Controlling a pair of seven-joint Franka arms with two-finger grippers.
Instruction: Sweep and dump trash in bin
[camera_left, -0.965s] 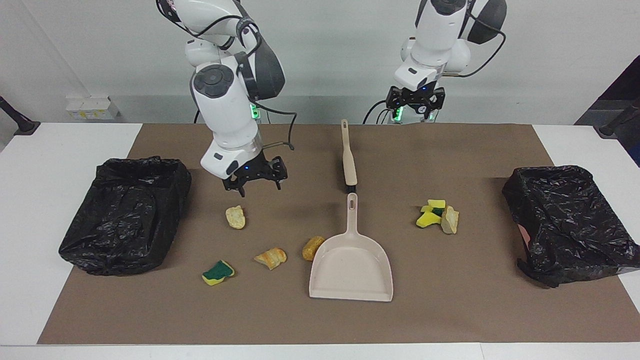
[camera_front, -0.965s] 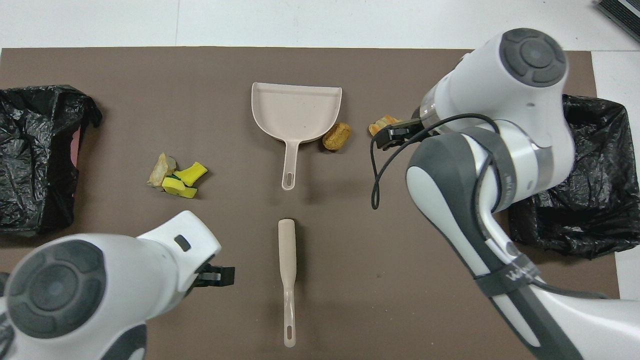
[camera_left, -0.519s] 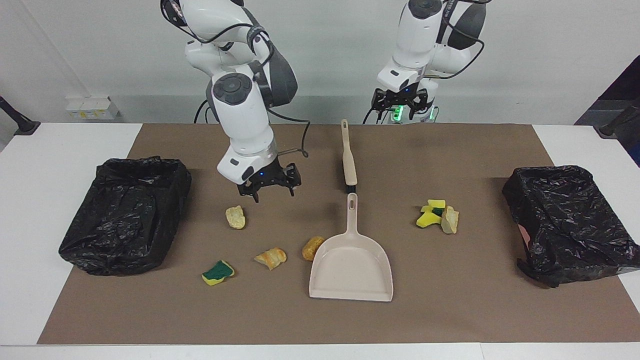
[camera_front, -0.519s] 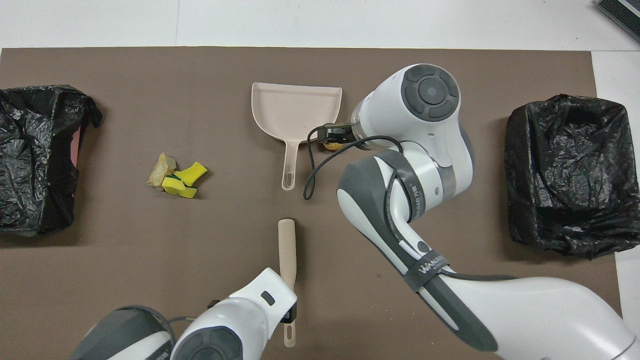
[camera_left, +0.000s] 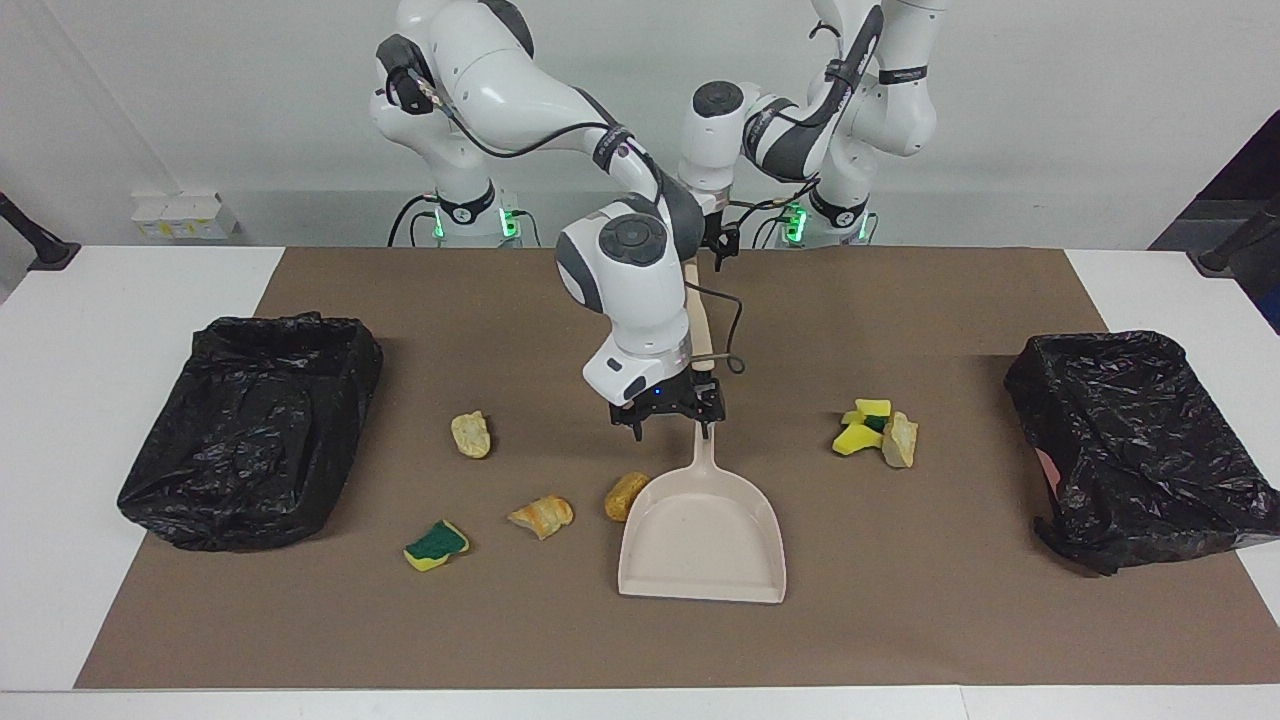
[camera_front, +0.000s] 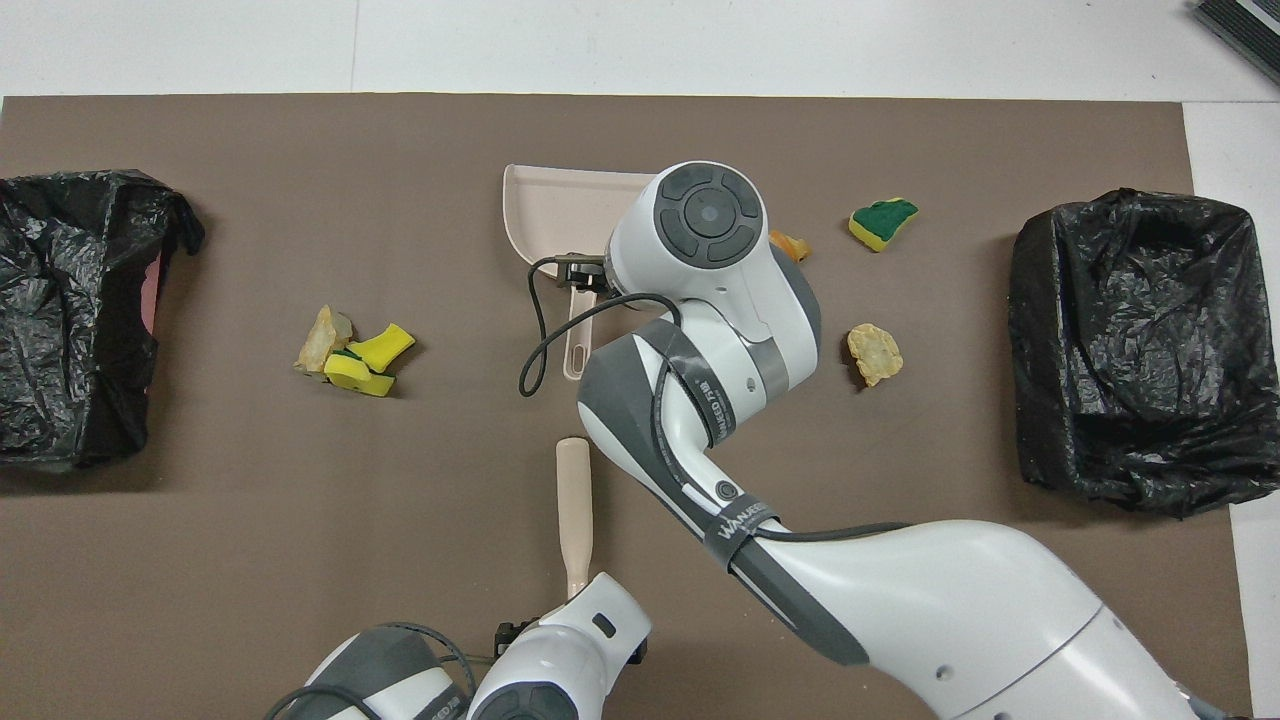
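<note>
a: where was the right gripper (camera_left: 668, 418) recorded?

b: it was seen poised over the handle of the beige dustpan (camera_left: 702, 535), jaws spread wide and nothing held. whether a fingertip touched the handle could not be told.

a: and the left gripper (camera_left: 722, 240)?

b: it was found over the end of the brush (camera_front: 574, 520) nearest the robots. it was largely hidden by the right arm's elbow; its jaws were taken as wide, with nothing seen in them.

a: how was the trash placed relative to the dustpan?

b: an orange bread chunk (camera_left: 626, 496) was seen touching the pan's rim on the side toward the right arm's end of the table. next toward that end, a striped bread piece (camera_left: 542, 516) and a green-and-yellow sponge piece (camera_left: 436, 544) were laid apart from one another. a pale bread chunk (camera_left: 471, 435) was noted nearer to the robots than those two. toward the left arm's end, well apart from the pan, a cluster of yellow sponge scraps and a tan chunk (camera_left: 876, 431) was seen, its pieces touching.

a: what else was shown?

b: the brush was laid in line with the dustpan's handle, nearer to the robots. two black-lined bins were seen on the brown mat (camera_left: 900, 620), one bin (camera_left: 250, 430) at the right arm's end and the other bin (camera_left: 1140, 445) at the left arm's end, each well apart from the pan.
</note>
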